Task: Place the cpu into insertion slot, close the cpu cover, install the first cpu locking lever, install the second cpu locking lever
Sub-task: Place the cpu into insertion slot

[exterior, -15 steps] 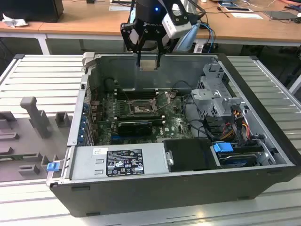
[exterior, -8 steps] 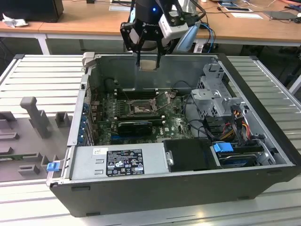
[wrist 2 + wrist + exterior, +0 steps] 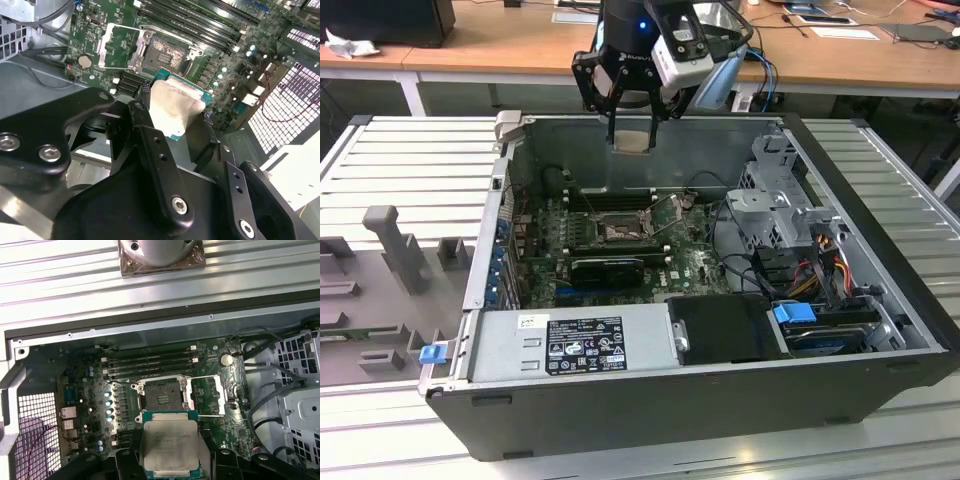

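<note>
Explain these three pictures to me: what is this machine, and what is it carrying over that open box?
It is a robot arm, ending in a black claw. The exterior view comes from a camera standing off the arm; both wrist views come from cameras riding on the arm, looking past the claw. The open box is a computer case lying on a slatted metal table. Inside is a green motherboard. The claw is shut on the cpu, a thin square chip, held above the case. Below it the insertion slot lies bare, with the cpu cover swung open beside it.
</note>
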You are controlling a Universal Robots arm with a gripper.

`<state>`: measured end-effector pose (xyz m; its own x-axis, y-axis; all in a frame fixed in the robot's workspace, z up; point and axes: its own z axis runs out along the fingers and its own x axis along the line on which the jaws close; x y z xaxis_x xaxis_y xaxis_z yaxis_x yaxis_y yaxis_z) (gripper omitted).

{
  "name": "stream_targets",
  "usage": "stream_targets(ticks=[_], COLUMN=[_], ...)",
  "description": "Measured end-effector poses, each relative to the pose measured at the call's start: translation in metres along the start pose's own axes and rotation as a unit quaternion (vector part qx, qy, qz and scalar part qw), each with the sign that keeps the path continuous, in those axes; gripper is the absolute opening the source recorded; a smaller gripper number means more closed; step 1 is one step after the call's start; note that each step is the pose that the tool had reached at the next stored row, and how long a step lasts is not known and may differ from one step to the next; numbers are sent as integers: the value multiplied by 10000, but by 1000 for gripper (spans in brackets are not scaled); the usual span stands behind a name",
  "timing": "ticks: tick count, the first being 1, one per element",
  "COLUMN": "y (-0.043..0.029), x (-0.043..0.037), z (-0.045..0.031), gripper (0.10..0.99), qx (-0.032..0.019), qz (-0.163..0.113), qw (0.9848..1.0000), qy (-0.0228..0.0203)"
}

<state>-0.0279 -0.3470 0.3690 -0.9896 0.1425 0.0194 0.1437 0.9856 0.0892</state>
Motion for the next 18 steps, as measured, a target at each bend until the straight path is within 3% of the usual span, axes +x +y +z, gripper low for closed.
stream_targets(ticks=[18], y=[-2], x=[0], z=[24], gripper=[525], qx=[-3], qz=[136], qw=[9999], qy=[-12])
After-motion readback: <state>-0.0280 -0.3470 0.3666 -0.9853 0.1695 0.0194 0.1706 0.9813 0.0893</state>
